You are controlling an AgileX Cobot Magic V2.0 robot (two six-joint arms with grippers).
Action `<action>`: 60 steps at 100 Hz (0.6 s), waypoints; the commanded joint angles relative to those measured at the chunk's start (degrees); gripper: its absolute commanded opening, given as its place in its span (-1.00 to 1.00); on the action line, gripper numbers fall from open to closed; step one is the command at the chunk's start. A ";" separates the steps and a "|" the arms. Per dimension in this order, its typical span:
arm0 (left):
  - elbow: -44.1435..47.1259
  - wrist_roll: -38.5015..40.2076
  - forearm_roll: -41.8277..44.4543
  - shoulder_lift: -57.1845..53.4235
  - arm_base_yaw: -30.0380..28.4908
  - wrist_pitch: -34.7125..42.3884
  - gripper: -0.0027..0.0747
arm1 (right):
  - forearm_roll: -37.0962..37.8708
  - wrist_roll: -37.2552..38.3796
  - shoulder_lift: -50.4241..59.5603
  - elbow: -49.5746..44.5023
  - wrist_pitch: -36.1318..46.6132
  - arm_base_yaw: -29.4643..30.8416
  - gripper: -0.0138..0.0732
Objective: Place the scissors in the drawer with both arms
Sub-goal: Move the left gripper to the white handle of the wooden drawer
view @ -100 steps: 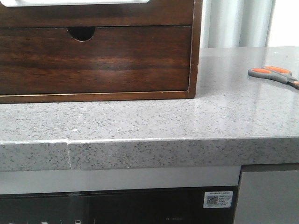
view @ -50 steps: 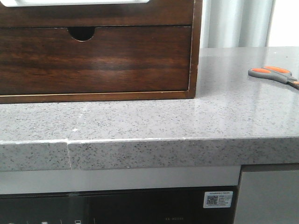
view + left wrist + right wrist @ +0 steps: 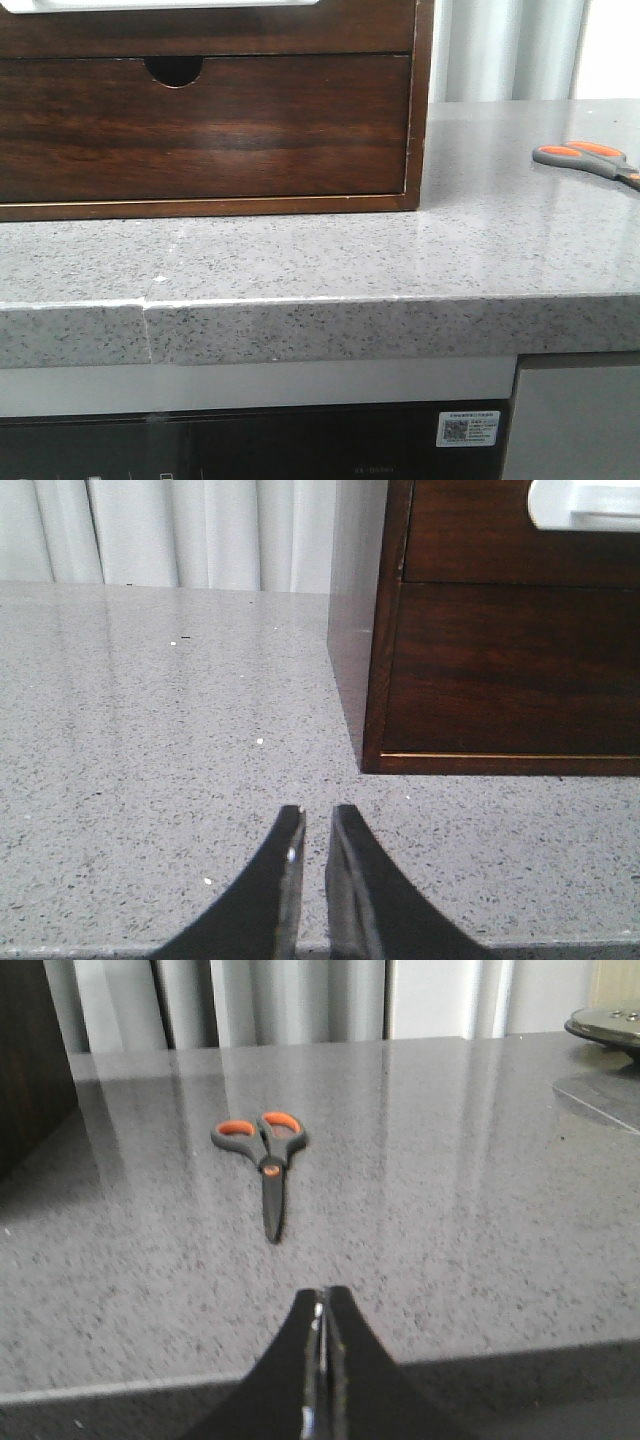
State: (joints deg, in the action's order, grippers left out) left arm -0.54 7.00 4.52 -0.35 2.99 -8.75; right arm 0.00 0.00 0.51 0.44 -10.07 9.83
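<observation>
The scissors [image 3: 585, 158], grey handles with orange-lined loops, lie flat on the grey stone counter at the far right; in the right wrist view [image 3: 268, 1160] their blades point toward my right gripper [image 3: 325, 1295], which is shut and empty, well short of them. The drawer [image 3: 200, 30] is the upper plain-fronted one with white along its top, closed in the brown cabinet at the back left; it also shows in the left wrist view [image 3: 500, 530]. My left gripper [image 3: 313, 815] is empty, its jaws a narrow gap apart, over the counter near the cabinet's corner. Neither gripper shows in the front view.
Below the drawer is a closed drawer front with a half-round notch [image 3: 175, 70]. The counter's front edge [image 3: 320, 325] runs above a dark appliance. A round metal object [image 3: 605, 1025] sits far right. Curtains hang behind.
</observation>
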 commanded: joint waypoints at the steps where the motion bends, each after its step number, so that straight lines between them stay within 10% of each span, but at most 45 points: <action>1: -4.15 0.75 -0.44 2.49 0.62 2.85 -0.92 | -1.05 0.00 -1.69 4.89 3.18 0.33 -0.90; 60: -14.46 0.75 -0.80 22.56 0.62 12.39 -0.67 | -1.27 0.00 -18.75 20.36 -0.75 0.33 -0.90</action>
State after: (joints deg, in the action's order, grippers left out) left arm -12.91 7.31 4.18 20.09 2.99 -1.52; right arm -1.35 0.00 -16.97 18.70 -15.18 9.83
